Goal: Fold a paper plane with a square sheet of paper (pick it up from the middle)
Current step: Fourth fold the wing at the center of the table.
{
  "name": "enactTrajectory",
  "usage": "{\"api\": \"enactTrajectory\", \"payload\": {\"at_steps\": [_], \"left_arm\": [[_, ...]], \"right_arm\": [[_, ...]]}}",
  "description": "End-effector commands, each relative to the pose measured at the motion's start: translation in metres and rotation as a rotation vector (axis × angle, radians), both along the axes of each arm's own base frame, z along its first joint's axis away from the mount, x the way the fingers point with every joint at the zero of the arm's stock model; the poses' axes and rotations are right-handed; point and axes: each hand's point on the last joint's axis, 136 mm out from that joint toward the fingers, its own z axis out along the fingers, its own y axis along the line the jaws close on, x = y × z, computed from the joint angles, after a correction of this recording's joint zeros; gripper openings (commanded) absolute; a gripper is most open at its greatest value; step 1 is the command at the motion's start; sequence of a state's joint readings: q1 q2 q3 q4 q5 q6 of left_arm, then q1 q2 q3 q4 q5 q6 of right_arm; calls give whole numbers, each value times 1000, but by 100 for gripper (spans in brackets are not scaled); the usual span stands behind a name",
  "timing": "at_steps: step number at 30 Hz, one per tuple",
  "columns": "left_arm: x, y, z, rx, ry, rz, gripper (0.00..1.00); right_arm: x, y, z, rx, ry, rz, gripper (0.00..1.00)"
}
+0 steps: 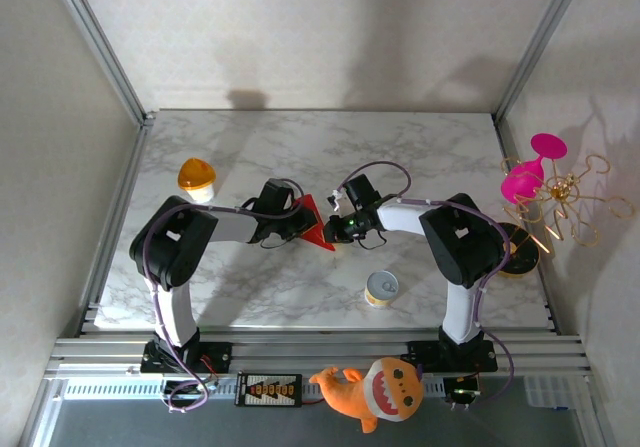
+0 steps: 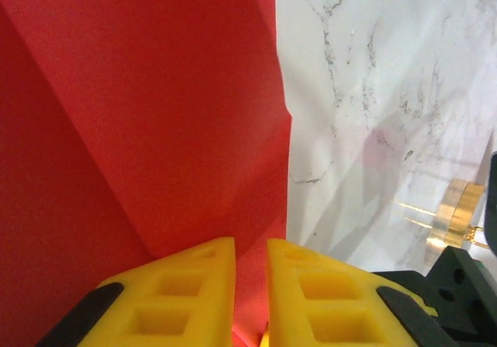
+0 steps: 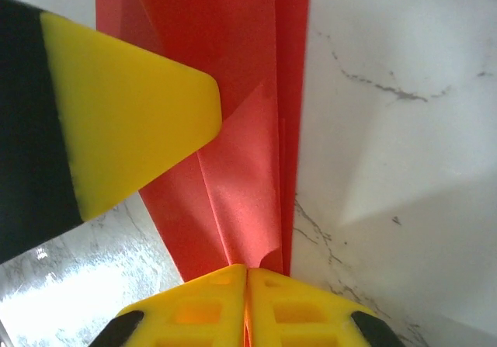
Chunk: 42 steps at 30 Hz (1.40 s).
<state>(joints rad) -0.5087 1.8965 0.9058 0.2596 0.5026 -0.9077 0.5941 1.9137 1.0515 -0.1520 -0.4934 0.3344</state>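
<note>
Both my arms are bent at the elbow, and the forearms turn inward to meet over the middle of the table. My left gripper comes in from the left and my right gripper from the right, almost nose to nose, with the paper between them.

From my left wrist, the left fingers stand a thin slit apart with red showing in the slit, so they are part open over the paper, not pinched on it. Creased red panels spread out ahead of them, and bare marble lies to the right.

From my right wrist, the right fingers are pressed together on the paper's near end. It runs away from them as a narrow strip of overlapping folds. One left finger lies across that strip from the left.

From above, the paper is a small red wedge with its tip toward my bases. A tin stands nearer me, right of the paper and apart from it. Its label is too small to read.
</note>
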Motion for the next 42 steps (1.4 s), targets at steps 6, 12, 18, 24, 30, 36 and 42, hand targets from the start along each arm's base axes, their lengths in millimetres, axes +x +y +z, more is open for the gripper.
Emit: {"api": "enactTrajectory", "payload": {"at_steps": [6, 12, 18, 24, 30, 36, 42], "left_arm": [[-6, 0, -8, 96, 15, -32, 16], [-4, 14, -23, 187, 49, -3, 14], [7, 26, -23, 209, 37, 2, 15], [24, 43, -23, 146, 46, 16, 16], [40, 59, -21, 126, 35, 36, 17], [49, 77, -25, 146, 32, 46, 18], [70, 98, -20, 187, 1, 66, 18]], "right_arm": [[-13, -19, -36, -162, 48, 4, 10], [-20, -30, -48, -240, 51, 13, 10], [-28, -39, -57, -278, 64, 20, 9], [-33, -44, -61, -295, 73, 20, 9], [-37, -49, -68, -328, 84, 27, 9], [-45, -59, -77, -382, 96, 40, 9], [-48, -63, -77, -394, 98, 43, 9]]}}
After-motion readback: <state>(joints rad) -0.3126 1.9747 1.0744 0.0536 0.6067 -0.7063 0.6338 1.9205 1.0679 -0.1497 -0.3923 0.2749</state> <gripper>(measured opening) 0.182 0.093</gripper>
